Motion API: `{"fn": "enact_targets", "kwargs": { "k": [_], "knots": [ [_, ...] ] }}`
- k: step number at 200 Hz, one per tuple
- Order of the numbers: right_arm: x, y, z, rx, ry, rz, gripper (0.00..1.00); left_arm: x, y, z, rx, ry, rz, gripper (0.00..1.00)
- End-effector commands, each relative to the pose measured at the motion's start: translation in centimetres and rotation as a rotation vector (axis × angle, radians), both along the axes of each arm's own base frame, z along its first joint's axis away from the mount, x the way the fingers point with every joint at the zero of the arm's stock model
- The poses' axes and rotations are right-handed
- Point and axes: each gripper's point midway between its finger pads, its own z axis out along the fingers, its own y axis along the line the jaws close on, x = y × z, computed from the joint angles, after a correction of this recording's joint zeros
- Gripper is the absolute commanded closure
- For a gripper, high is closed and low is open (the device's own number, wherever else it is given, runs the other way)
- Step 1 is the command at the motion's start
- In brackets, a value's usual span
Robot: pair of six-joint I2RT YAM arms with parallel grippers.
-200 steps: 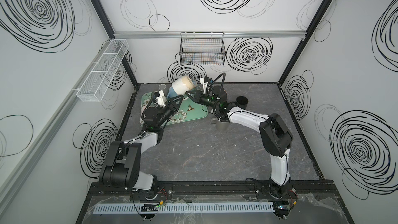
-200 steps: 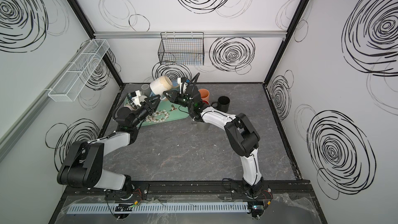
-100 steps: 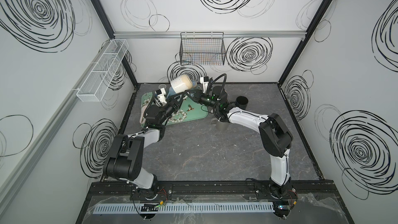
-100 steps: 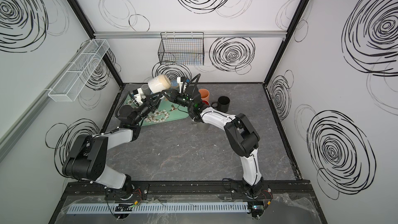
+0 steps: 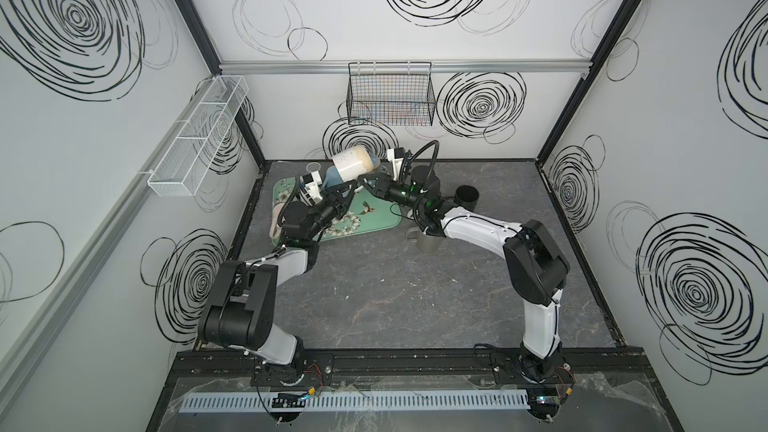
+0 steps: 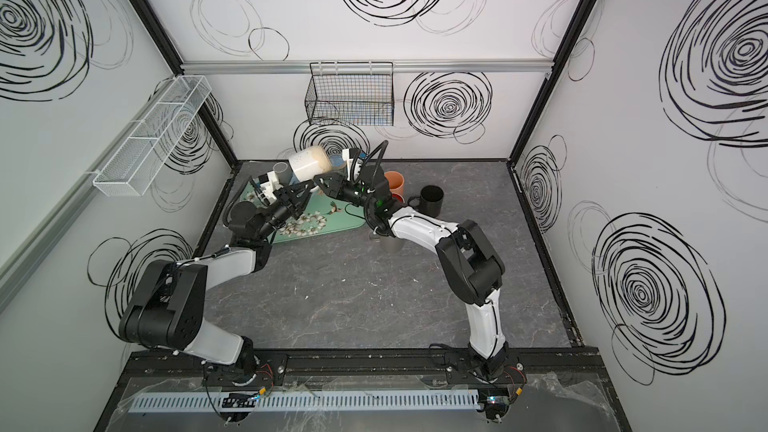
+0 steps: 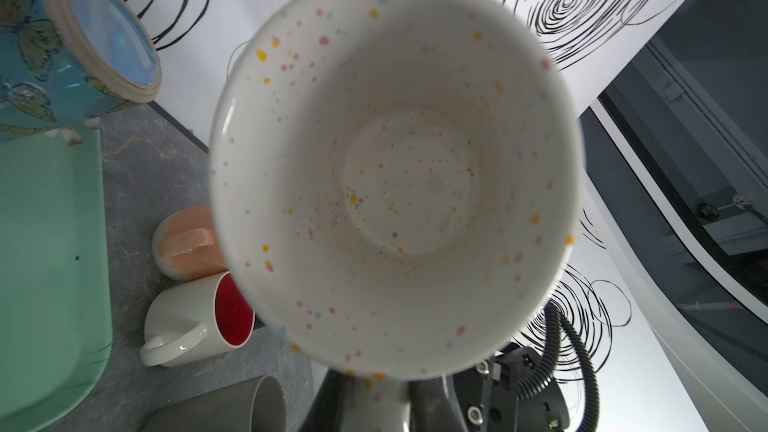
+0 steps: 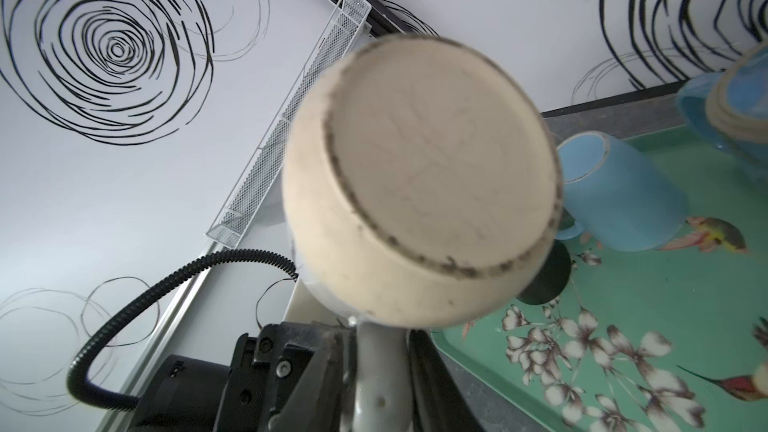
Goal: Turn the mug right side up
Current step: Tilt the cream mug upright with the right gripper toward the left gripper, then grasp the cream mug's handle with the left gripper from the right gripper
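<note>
Mug [image 5: 353,163] aloft over tray [image 5: 382,213], blue cup [image 8: 619,193] near, back-left worktop [image 5: 395,305]; left tool [image 5: 347,193] grips handle [image 7: 382,405]; right tool's [image 5: 366,182] state unclear.

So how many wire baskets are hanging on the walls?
2: a white wire basket on the left wall, a black wire basket on the back wall. Nothing seems to hide another.

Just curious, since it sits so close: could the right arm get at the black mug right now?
Probably, but not at once. The black mug stands in the open beside that arm, yet its jaws are up at the raised speckled mug and would have to double back.
</note>
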Motion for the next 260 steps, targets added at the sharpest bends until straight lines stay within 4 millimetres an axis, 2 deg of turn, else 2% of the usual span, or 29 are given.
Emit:
{"fn": "enact_targets", "kwargs": {
  "k": [1,24,58,80,125,152,168,188,212,260],
  "knots": [
    [-0.3,-1.1,2.5,-0.070,-0.151,-0.023,0.59,-0.7,1.1,4.8,0.015,-0.167,0.049,1.00],
    [0.1,-1.1,0.6,-0.141,-0.157,-0.018,0.54,-0.5,1.2,3.9,0.031,-0.141,0.060,1.00],
    [-0.4,-1.5,-1.0,-0.237,-0.206,0.001,0.52,-0.2,1.6,2.0,0.045,-0.085,0.080,1.00],
    [-0.7,-2.3,-2.1,-0.351,-0.289,-0.016,0.52,0.1,1.7,0.8,0.077,-0.044,0.090,1.00],
    [-1.3,-3.5,-5.1,-0.629,-0.516,-0.055,0.52,0.5,0.9,-0.3,0.141,0.008,0.060,1.00],
    [-2.7,-2.8,-7.9,-0.895,-0.817,-0.077,0.50,0.4,1.1,-1.9,0.194,0.068,0.070,1.00],
    [-2.9,-2.6,-9.4,-1.047,-0.973,-0.148,0.49,0.3,1.3,-2.6,0.222,0.098,0.078,1.00],
    [-3.5,-1.4,-10.8,-1.169,-1.148,-0.159,0.48,0.1,1.3,-3.2,0.244,0.124,0.081,1.00],
    [-3.4,-0.3,-11.0,-1.247,-1.207,-0.225,0.48,-0.4,1.4,-3.6,0.255,0.144,0.081,1.00],
    [-3.0,1.7,-12.4,-1.324,-1.299,-0.214,0.50,-1.1,1.3,-3.5,0.261,0.156,0.070,1.00]
  ]
}}
